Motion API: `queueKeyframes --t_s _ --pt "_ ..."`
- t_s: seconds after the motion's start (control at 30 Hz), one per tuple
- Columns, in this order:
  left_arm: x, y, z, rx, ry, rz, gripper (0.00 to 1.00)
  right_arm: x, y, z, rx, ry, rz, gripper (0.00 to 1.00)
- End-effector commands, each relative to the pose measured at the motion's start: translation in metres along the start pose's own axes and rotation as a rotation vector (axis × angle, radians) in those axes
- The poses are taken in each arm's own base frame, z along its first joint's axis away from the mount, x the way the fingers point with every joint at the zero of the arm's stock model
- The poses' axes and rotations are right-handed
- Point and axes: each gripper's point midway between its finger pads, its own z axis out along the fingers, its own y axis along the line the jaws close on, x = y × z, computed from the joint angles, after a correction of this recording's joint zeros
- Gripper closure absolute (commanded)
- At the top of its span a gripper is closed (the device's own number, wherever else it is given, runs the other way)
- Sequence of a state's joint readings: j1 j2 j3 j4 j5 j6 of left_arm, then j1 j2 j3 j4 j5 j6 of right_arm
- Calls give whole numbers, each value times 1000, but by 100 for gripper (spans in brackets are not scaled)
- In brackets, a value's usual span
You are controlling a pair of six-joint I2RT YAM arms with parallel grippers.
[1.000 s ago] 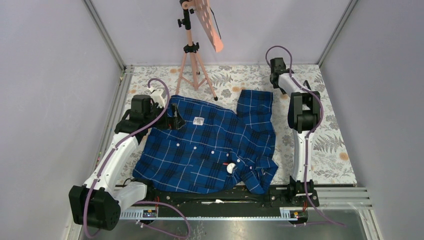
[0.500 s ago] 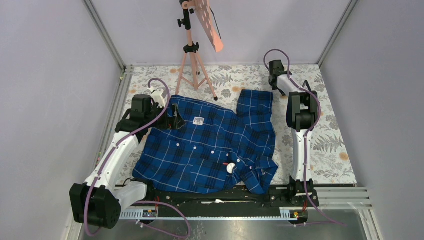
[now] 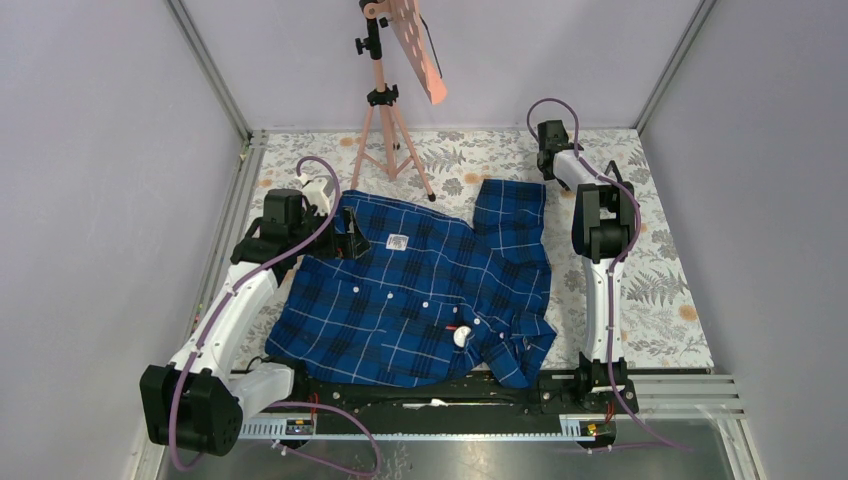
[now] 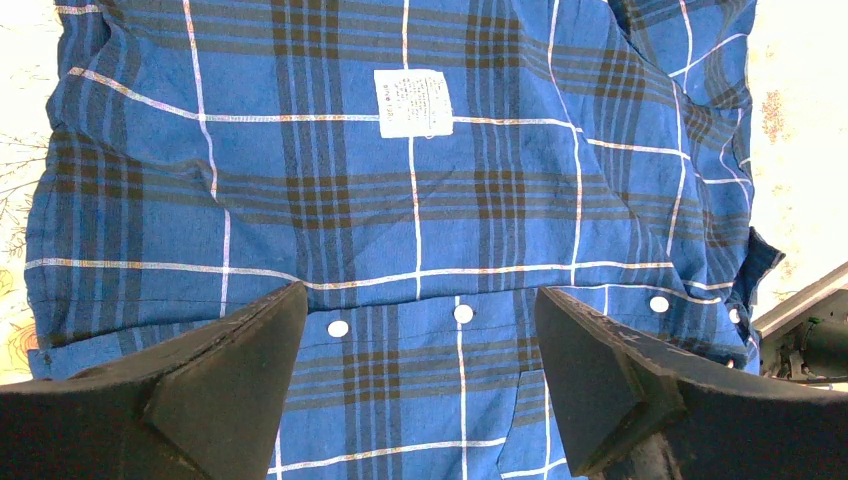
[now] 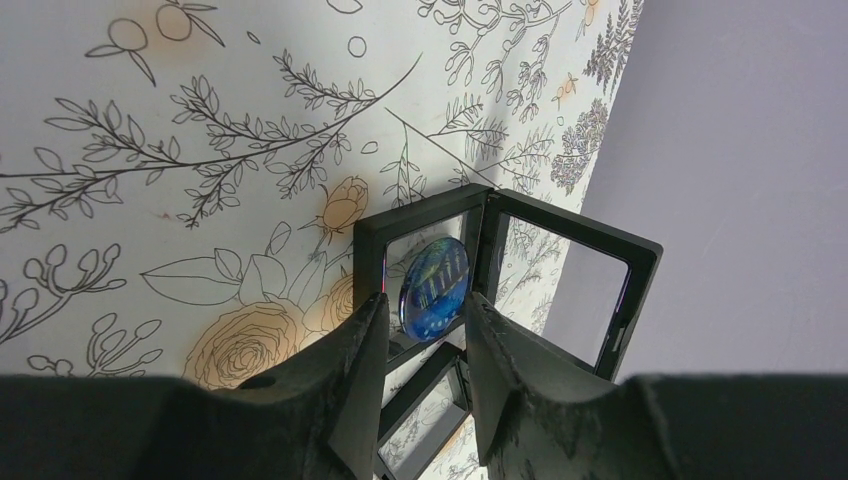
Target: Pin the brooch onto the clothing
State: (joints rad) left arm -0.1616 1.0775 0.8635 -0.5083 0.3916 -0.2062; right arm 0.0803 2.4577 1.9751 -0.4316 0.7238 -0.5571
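Clothing (image 3: 420, 290) lies spread flat on the counter (image 3: 660, 290), just beyond the arm bases, ready to take the pin. Left hand (image 4: 420, 300) hovers over its hem end near a white label (image 4: 413, 102), fingers wide apart, holding nothing. It is likely poised to steady the cloth.

Beyond the clothing's far right corner, right hand (image 5: 427, 300) straddles the brooch (image 5: 435, 285) in an open black display case (image 5: 420, 215). Fingers narrowly apart; cannot tell if they grip.

Counter has a floral-print cover. Past the clothing's far edge stands a pink tripod stand (image 3: 385, 120), with plain grey walls (image 3: 100, 150) around.
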Motion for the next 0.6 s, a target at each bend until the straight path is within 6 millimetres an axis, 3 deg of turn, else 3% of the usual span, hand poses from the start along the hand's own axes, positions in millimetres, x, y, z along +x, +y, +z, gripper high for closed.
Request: queueKeyframes --t_s 0.0,0.57 --pt "-13 -3 -2 12 -38 27 9 -1 -14 -2 39 -4 13 60" --pt "-12 -3 -2 17 -34 25 9 14 -12 10 27 32 18 61"
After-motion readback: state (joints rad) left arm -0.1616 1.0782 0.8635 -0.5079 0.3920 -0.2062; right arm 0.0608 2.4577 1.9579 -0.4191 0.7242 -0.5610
